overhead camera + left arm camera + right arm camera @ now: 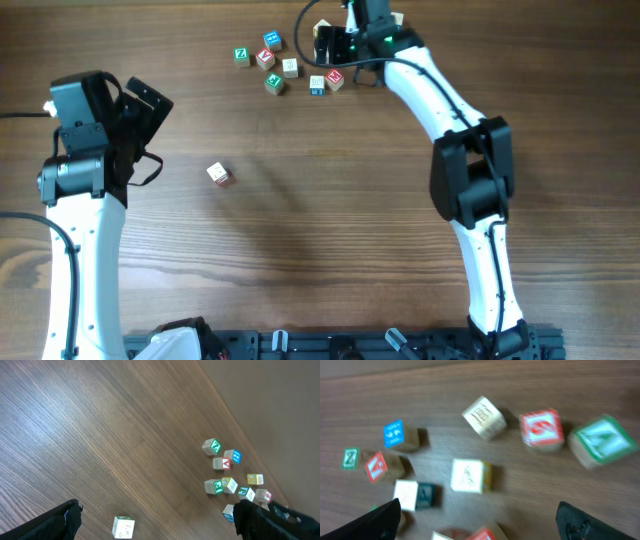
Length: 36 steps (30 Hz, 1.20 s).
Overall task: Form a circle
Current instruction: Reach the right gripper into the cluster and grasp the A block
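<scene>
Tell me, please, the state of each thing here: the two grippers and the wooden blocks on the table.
group of blocks: lying loose, slightly spread apart, none held.
lone block: resting by itself, apart from the group, untouched.
left gripper: open, empty, touching nothing.
right gripper: open, empty, positioned over the group of blocks.

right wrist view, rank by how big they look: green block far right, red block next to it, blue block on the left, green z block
1. green block
2. red block
3. blue block
4. green z block
Apparent size only: the bigger ones likely just sit nearer the camera.
</scene>
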### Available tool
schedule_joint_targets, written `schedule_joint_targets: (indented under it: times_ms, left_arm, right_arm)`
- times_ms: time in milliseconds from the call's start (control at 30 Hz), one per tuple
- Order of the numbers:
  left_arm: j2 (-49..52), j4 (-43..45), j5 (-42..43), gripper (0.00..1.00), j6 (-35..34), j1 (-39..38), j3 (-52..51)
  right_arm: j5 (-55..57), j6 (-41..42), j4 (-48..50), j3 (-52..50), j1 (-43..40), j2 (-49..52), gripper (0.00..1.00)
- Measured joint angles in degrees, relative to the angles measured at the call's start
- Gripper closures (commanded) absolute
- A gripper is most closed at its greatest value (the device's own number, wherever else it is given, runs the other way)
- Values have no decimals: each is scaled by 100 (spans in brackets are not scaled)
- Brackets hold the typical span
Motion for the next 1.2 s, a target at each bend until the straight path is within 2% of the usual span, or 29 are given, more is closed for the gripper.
schedule_joint_targets:
  times_ms: [200,333,433,633,733,933,1033,1200]
  left_arm:
    - [105,0,66,0,33,0,0]
    - [105,2,66,0,33,0,0]
    - [105,0,66,0,35,0,0]
    - [105,0,66,0,35,0,0]
    - [105,0,66,0,35,0,0]
    - [105,-7,66,0,35,0,0]
    - [105,-2,66,0,35,0,0]
    - [105,269,-149,0,55,4,0]
  right_arm:
    - [868,-4,1145,24,433,374,1]
    - [1132,-13,1285,35,505,544,12]
    - [1261,-2,1303,44,481,772,24]
    - [1279,37,1427,44,466,975,69]
    - [1276,22,1379,122,466,975,82]
    - [1274,-240,264,1071,466,966,94]
    - [1097,-328,-1340,1445,466,643,93]
    - [-358,-365,-3908,1670,474,-282,95]
